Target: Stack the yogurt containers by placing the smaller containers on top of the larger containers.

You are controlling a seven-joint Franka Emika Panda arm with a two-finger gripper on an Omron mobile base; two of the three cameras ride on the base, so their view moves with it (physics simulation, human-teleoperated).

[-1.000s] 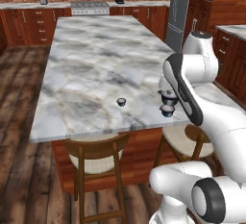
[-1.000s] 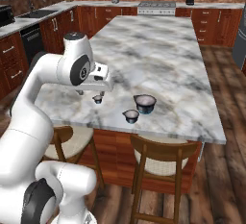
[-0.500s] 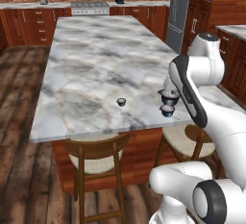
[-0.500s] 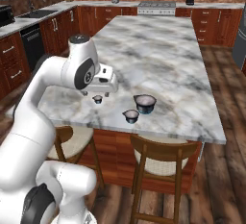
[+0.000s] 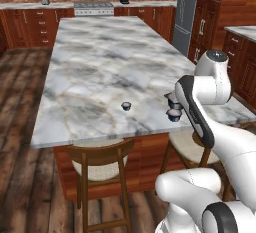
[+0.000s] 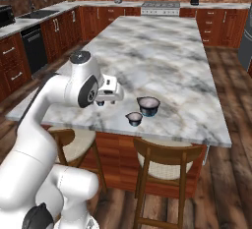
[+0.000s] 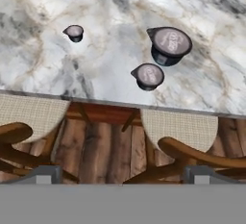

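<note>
Nothing stacked yet, all cups still sitting solo

Nearest in the hand view, the gripper [image 7: 121, 175] has its fingers spread wide with nothing between them, looking down over the stools [image 7: 29, 112] and the near edge of the marble island [image 7: 38, 64]. Just past that edge is a mid-size yogurt cup [image 7: 149, 76], with the largest cup [image 7: 168, 45] right behind it, close but not touching. The smallest cup [image 7: 74, 32] stands well apart to one side. So by my read the whole job's left: no grab, no stack.
</note>
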